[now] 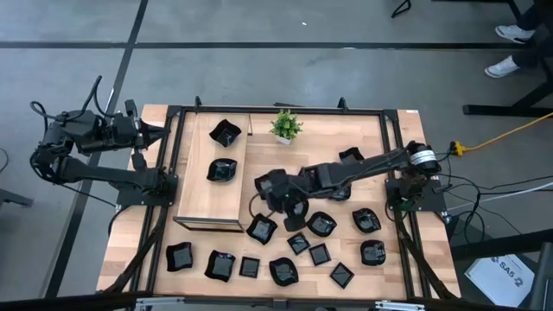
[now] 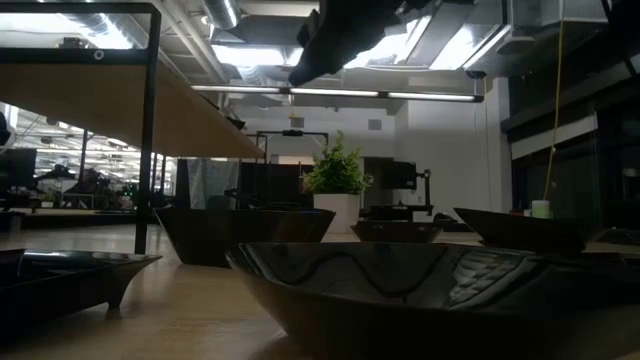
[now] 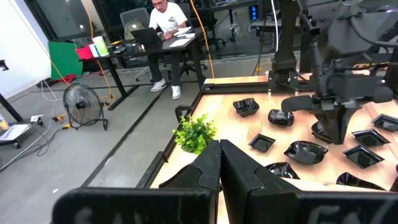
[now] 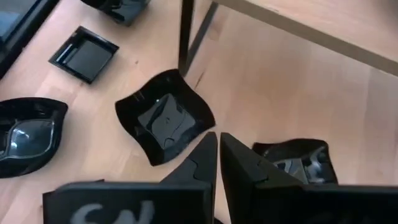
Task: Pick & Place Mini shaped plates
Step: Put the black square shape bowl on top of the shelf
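Note:
Several glossy black mini shaped plates lie on the table's near half, among them a wavy-rimmed square one by the wooden shelf's near right corner. Two more plates rest on the raised wooden shelf. My right gripper hangs shut above the table beside the shelf, slanting down over the wavy plate, with nothing between its fingers. In the low view it shows as a dark shape overhead. My left gripper waits shut, raised at the table's far left corner.
A small green potted plant stands at the far middle. A black metal frame borders the table, and the shelf's thin black leg rises next to the wavy plate. Beyond the table a person sits at a desk, and a fan stands on the floor.

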